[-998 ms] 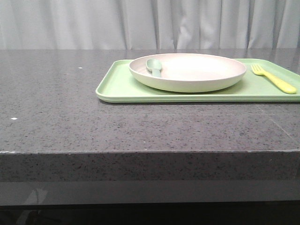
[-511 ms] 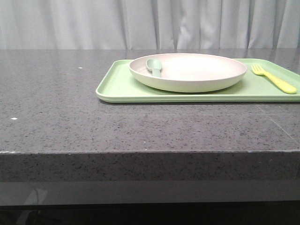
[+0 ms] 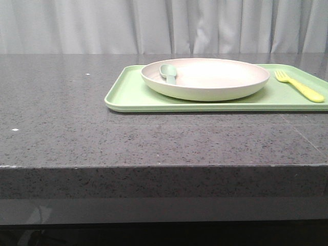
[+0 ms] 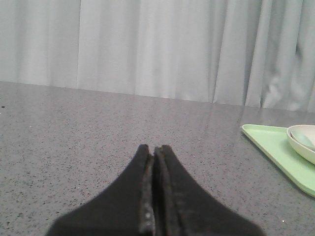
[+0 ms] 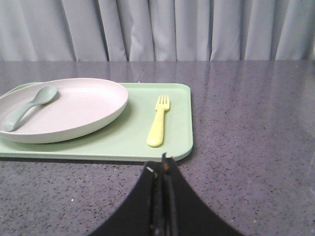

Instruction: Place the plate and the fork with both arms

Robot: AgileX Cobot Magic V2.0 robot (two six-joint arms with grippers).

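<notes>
- The left gripper (image 4: 154,153) has its two black fingers pressed together with only a thin seam between them, and nothing is held in them.
- It sits low over the speckled grey table (image 4: 98,128), on bare stone, well apart from the tray.
- From the left wrist view only a corner of the light-green tray (image 4: 275,150) shows, off to one side, with an edge of the plate (image 4: 301,142) on it.
- The right gripper (image 5: 161,167) is also closed, fingers meeting tip to tip, with nothing between them.
- Its tips are over the table just outside the tray's near edge, in line with the fork's handle end but not touching the fork or tray.
- The fork (image 5: 158,121) lies flat on the tray (image 5: 177,132), tines pointing away from the robot, beside the plate (image 5: 74,110) with a clear gap of green between them.
- The cream plate rests on the tray, its rim overlapping nothing but the tray floor.
- A grey-green spoon (image 5: 27,105) lies inside the plate, bowl near the rim on the robot's left.
- In the front view the tray (image 3: 133,95) sits on the right half of the table (image 3: 77,133), the plate (image 3: 205,84) near its middle, the spoon (image 3: 168,73) in the plate's left part and the fork (image 3: 300,87) near the tray's right end.
- Neither arm shows in the front view.
- A pale pleated curtain (image 3: 102,25) hangs behind the table.
</notes>
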